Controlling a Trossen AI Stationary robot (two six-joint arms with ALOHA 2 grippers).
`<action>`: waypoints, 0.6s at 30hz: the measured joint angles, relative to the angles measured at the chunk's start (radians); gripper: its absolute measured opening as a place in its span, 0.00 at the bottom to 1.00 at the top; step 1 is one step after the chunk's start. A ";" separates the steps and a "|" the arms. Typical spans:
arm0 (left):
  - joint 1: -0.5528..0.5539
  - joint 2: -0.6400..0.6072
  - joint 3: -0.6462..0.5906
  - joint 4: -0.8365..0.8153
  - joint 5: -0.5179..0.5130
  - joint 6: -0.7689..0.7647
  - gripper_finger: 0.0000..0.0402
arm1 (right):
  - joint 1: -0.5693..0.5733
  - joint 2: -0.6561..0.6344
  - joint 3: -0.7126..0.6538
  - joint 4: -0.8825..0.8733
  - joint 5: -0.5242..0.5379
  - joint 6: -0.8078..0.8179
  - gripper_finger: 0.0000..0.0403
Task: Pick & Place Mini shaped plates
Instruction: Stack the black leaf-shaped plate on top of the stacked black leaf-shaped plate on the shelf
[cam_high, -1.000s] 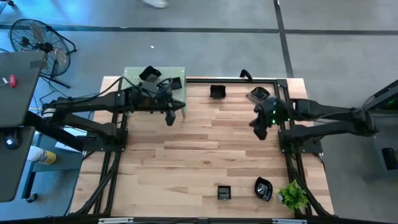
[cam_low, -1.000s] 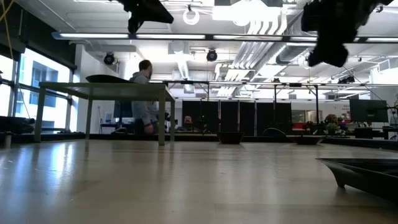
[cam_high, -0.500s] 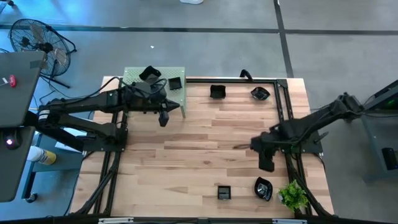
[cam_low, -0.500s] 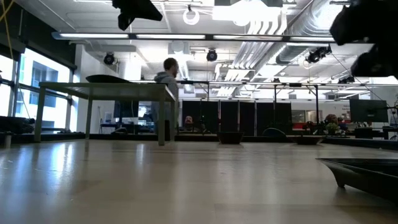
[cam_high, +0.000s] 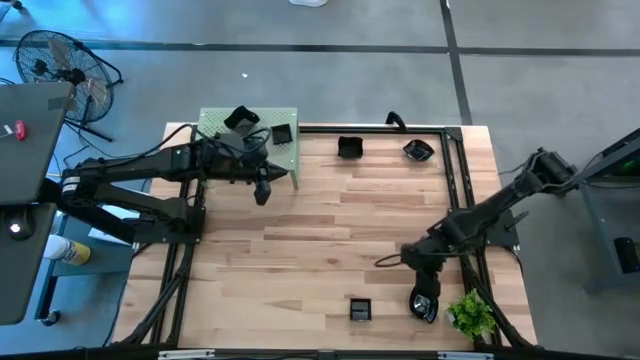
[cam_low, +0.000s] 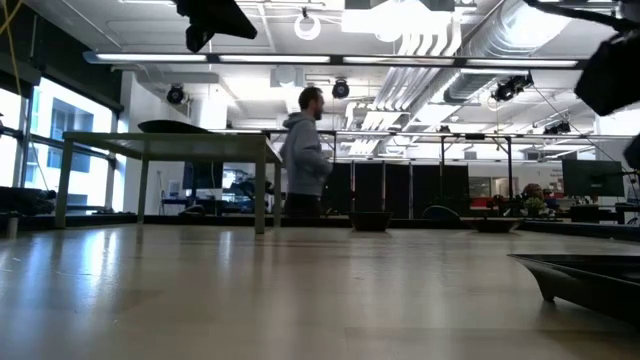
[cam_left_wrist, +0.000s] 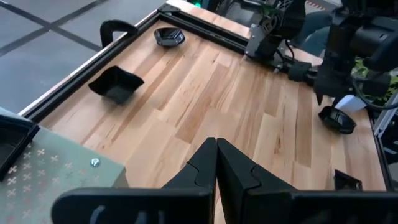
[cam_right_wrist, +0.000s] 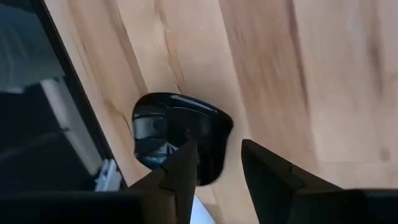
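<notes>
Black dish (cam_high: 424, 303) at lower right now has the right gripper (cam_high: 421, 283) over it.
Its fingers have spread for a pickup; left gripper (cam_high: 262, 190), upper left, stays pinched together.

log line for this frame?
right pincer: open, above leaf-like plate | left pincer: shut, idle near green stand

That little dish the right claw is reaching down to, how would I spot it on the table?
Find the green plant at the wooden table's near right corner. Just left of it, under the right gripper, lies a rounded glossy black dish. Its neighbour further left is a square dish.
</notes>
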 joint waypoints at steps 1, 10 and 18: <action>0.000 0.000 0.000 0.004 0.000 -0.001 0.00 | 0.010 -0.004 -0.016 0.028 0.005 0.033 0.30; 0.000 0.000 0.000 0.010 0.001 -0.004 0.00 | 0.102 -0.014 -0.130 0.227 0.032 0.166 0.30; 0.000 0.000 0.000 0.010 -0.001 -0.004 0.00 | 0.126 -0.014 -0.198 0.310 0.053 0.234 0.26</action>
